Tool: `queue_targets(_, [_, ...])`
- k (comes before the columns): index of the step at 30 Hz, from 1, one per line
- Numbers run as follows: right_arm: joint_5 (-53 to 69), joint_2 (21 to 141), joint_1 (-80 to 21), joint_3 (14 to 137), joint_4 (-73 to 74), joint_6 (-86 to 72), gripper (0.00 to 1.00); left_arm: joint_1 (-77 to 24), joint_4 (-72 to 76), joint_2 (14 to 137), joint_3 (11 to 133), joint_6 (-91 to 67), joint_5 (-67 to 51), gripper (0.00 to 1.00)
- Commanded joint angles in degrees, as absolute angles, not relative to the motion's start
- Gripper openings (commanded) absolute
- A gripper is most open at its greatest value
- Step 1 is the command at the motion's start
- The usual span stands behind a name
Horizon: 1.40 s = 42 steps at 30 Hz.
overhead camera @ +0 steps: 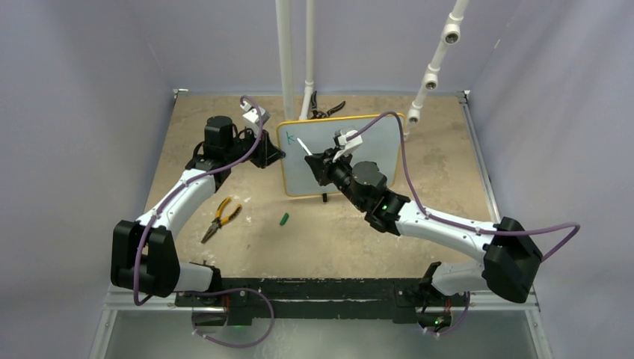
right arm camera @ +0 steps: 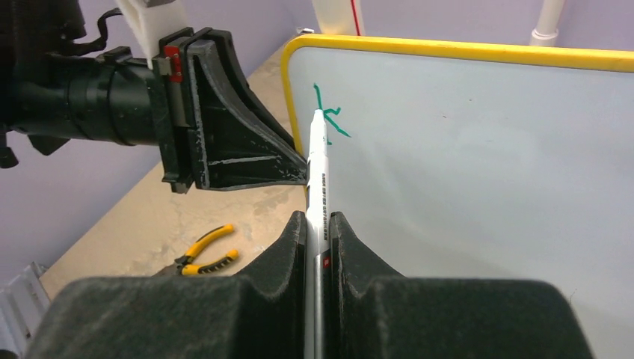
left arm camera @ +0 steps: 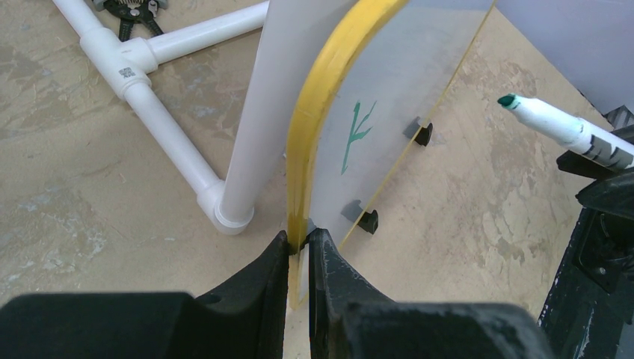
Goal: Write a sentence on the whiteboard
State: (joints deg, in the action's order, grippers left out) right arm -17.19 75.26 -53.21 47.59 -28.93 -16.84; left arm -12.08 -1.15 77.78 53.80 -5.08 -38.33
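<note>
The whiteboard stands upright at mid-table, white with a yellow frame and black feet. Of the sentence, a single teal-green "k" shows near the board's top left corner. My left gripper is shut on the board's left edge, pinching the frame. My right gripper is shut on a white marker with a green tip, which points at the "k". In the left wrist view the marker tip is well clear of the board's face.
Yellow-handled pliers and a small green cap lie on the tan tabletop in front of the board's left side. White PVC pipes rise right behind the board, with black pliers at their foot.
</note>
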Motion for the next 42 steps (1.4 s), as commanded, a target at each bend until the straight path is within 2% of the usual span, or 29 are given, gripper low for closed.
queue_targets(1, [-14.1, 74.3, -52.9, 48.5, -29.8, -15.3, 0.00, -12.0, 0.2, 76.3, 55.0, -4.1, -35.4, 0.00])
queue_targets(34, [-20.9, 82.3, -51.3, 55.1, -26.8, -13.9, 0.00, -12.0, 0.1, 76.6, 55.3, -3.4, -35.8, 0.00])
queue_targets(42, [-21.4, 81.8, -51.3, 51.9, -25.4, -16.8, 0.00, -12.0, 0.1, 76.6, 55.3, -3.5, -35.9, 0.00])
